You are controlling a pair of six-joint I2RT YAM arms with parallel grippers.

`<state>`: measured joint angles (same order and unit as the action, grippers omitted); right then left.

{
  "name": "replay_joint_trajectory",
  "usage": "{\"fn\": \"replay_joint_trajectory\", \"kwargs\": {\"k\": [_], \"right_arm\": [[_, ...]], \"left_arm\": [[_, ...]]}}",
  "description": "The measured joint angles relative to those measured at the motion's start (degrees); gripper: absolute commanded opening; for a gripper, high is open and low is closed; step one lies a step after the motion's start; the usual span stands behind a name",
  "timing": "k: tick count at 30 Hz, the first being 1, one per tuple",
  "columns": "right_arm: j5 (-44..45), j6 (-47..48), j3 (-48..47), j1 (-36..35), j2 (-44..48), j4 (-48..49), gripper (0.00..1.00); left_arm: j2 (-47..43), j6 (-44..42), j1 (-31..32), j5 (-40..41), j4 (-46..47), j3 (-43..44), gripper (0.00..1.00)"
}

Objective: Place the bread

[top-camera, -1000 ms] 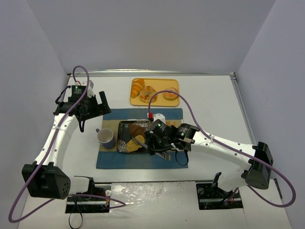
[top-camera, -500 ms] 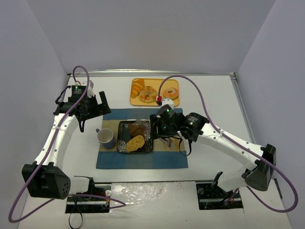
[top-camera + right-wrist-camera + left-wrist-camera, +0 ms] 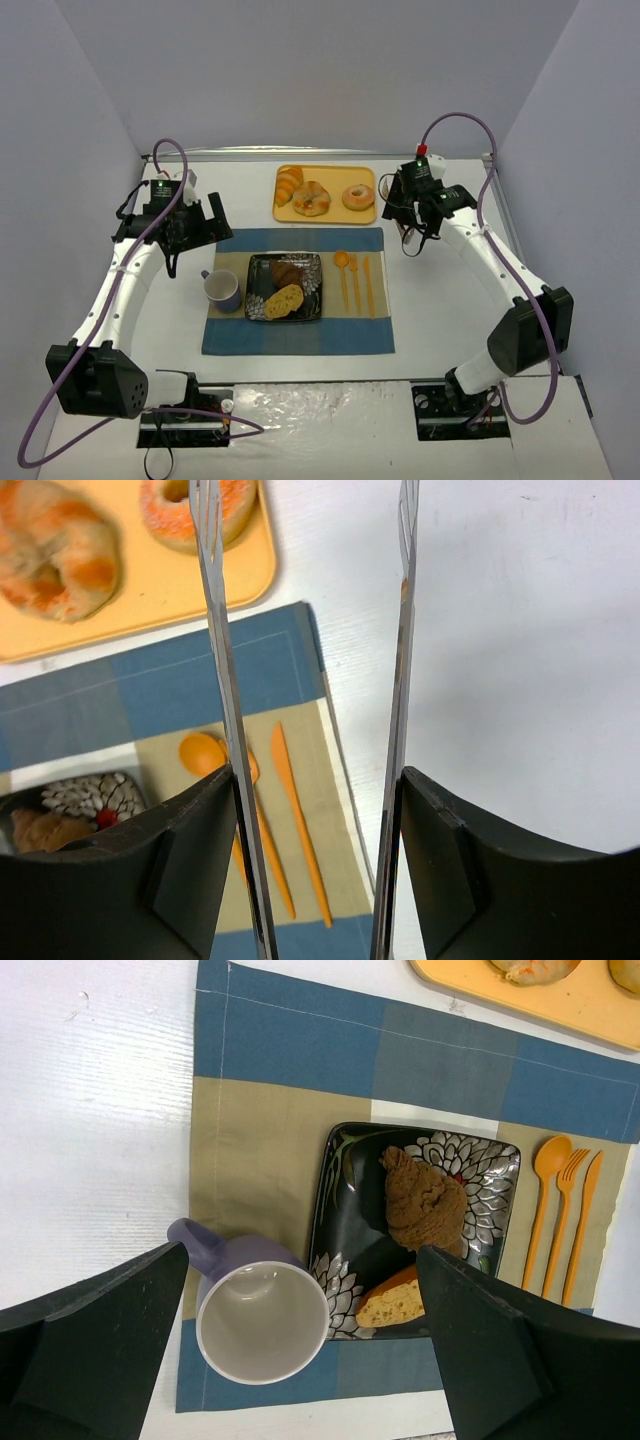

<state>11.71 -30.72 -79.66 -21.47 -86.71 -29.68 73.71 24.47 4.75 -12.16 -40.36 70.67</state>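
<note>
A black flowered plate [image 3: 285, 287] on the placemat holds a brown bun [image 3: 288, 272] and a yellow bread slice [image 3: 283, 300]; both show in the left wrist view, the bun [image 3: 425, 1198] and the slice [image 3: 392, 1303]. My right gripper [image 3: 412, 215] hangs to the right of the orange tray [image 3: 325, 211], gripping metal tongs [image 3: 222, 680] whose blades stand apart with nothing between them. My left gripper [image 3: 205, 225] is open and empty at the far left, above the purple mug [image 3: 262, 1320].
The orange tray holds a croissant [image 3: 288, 184], a bagel [image 3: 311, 198] and a donut [image 3: 358, 196]. An orange spoon [image 3: 342, 262], fork and knife lie on the blue and tan placemat [image 3: 300, 335], right of the plate. The mug [image 3: 222, 289] stands left of the plate.
My right arm has lifted off the plate and swung back and right, to beside the tray. The bread slice stays on the plate. The left arm has not moved.
</note>
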Motion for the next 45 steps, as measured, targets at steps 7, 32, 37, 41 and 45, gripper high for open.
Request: {"fn": "replay_joint_trajectory", "kwargs": {"k": [7, 32, 37, 41, 45], "right_arm": [[0.97, 1.09, 0.23, 4.35, -6.34, 3.97, 0.63], [3.11, 0.68, 14.41, 12.33, -11.43, 17.26, 0.79], [3.08, 0.62, 14.61, 12.55, -11.91, 19.08, 0.8], [2.76, 0.62, 14.89, 12.83, -14.08, 20.04, 0.84], [2.2, 0.57, 16.19, 12.83, -16.41, 20.32, 0.87]], "left_arm": [[0.0, -0.04, 0.0, 0.02, -0.02, 0.02, 0.97], [-0.7, -1.32, 0.0, 0.04, -0.04, 0.0, 0.97], [-0.7, -1.38, 0.0, 0.07, -0.04, 0.02, 0.97], [-0.7, -1.4, 0.0, 0.07, -0.05, 0.02, 0.97], [-0.69, -1.43, 0.0, 0.11, -0.07, 0.02, 0.97]]}}
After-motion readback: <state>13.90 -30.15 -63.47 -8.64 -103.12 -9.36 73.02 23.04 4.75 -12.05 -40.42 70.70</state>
